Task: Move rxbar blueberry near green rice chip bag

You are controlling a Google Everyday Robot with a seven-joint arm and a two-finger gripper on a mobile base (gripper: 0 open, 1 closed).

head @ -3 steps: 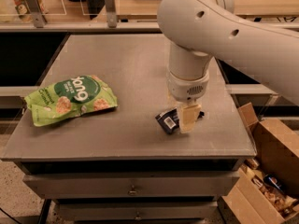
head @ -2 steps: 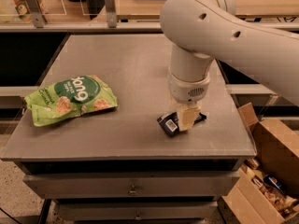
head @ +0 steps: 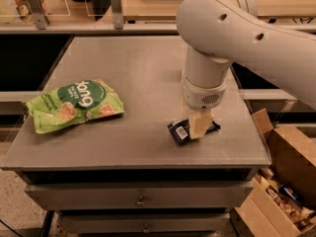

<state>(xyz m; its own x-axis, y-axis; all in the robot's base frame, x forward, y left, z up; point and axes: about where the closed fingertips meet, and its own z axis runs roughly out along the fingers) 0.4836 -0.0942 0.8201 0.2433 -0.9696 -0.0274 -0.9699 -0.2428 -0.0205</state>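
Bar [head: 177, 132]: front right of table [head: 138, 63], well apart from bag [head: 74, 104]. Gripper [head: 200, 126]: down upon bar; grip state cannot be told. Risk: flat bar slips from shallow pinch, drops short.

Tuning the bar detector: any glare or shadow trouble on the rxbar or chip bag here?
Camera view: light is soft and even, no hot spots on the table; the green rice chip bag has only slight sheen; the rxbar blueberry reads dark, partly hidden under the gripper sitting on it.
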